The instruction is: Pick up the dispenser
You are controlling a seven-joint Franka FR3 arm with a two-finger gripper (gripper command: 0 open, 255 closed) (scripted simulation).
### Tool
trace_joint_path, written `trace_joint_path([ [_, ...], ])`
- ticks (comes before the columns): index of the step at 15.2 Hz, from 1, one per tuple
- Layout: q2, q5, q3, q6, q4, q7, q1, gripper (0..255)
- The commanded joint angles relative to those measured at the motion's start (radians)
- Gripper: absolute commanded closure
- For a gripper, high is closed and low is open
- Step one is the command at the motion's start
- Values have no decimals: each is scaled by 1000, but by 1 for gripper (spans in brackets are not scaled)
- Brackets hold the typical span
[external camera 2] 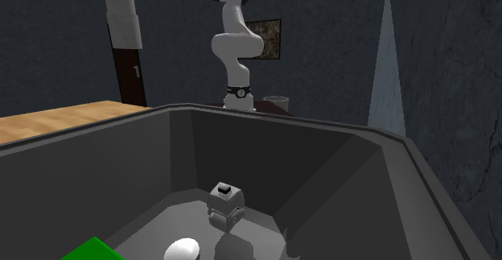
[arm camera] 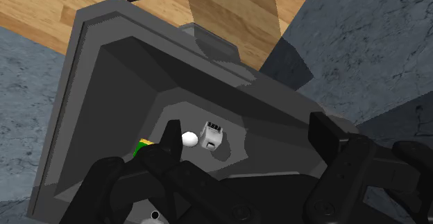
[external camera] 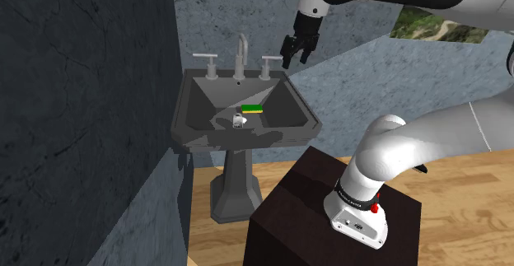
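Observation:
The dispenser point(external camera: 239, 121) is a small grey boxy thing with a dark top, standing in the basin of a dark grey pedestal sink point(external camera: 188, 133). In the second exterior view the dispenser point(external camera 2: 226, 202) stands near the basin's middle. My gripper point(external camera: 296, 58) hangs open above the sink's back corner, on the shoulder view's right, well above the dispenser. In the wrist view the dispenser point(arm camera: 211, 135) lies far below, between the spread fingers of my gripper point(arm camera: 246, 123) and closer to the finger point(arm camera: 168, 146) on the sponge's side.
A green sponge point(external camera: 252, 108) and a white oval object point(arm camera: 189, 139) lie in the basin beside the dispenser. A faucet point(external camera: 240, 54) with two handles rises at the sink's back rim. The dark stand point(external camera: 329, 215) sits on a wooden floor point(external camera: 445, 182).

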Motion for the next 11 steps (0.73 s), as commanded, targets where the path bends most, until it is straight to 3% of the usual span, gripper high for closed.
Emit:
trace_joint_path([
  [1,0,0,0,0,0,0,0,0],
  [11,291,4,-24,309,-37,65,-19,0],
])
